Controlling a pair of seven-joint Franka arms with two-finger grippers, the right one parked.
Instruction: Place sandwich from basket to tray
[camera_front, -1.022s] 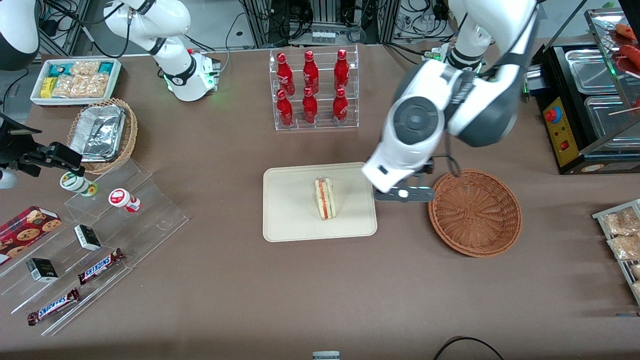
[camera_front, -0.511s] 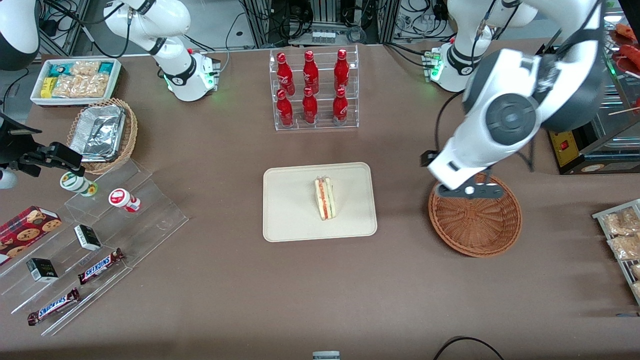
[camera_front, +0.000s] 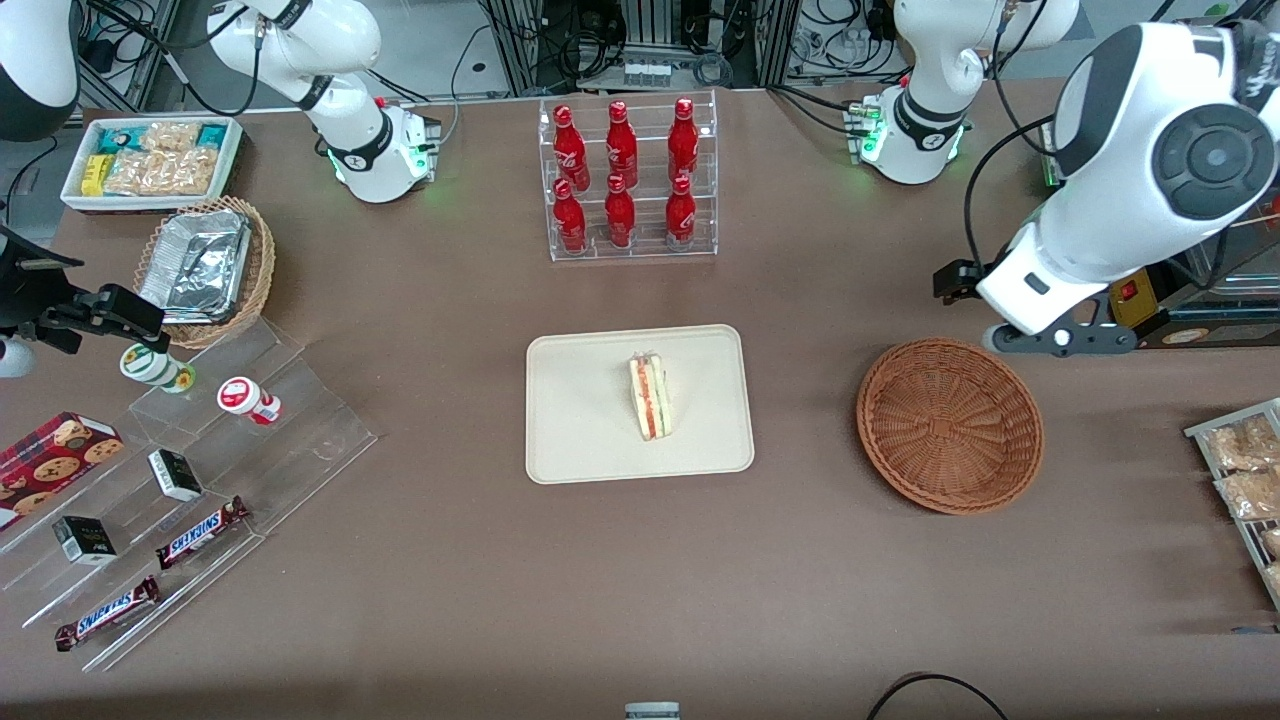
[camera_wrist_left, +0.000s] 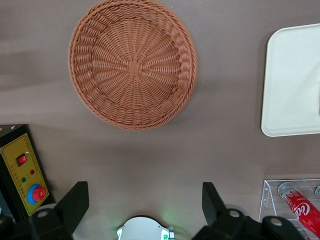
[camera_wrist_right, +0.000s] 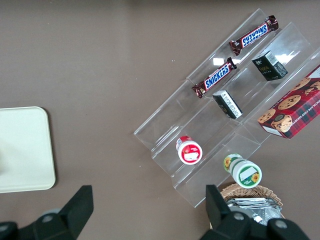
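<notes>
The sandwich (camera_front: 650, 397) stands on its edge on the tray (camera_front: 590, 440), at the middle of the front frame, filling stripes facing up. The basket (camera_front: 950, 425) sits on the brown worktop (camera_front: 450, 560) toward the working arm's end, holding nothing. The gripper (camera_wrist_left: 144, 205) hangs above the worktop just farther from the front camera than the basket, its fingers (camera_wrist_left: 75, 202) spread wide and holding nothing.
</notes>
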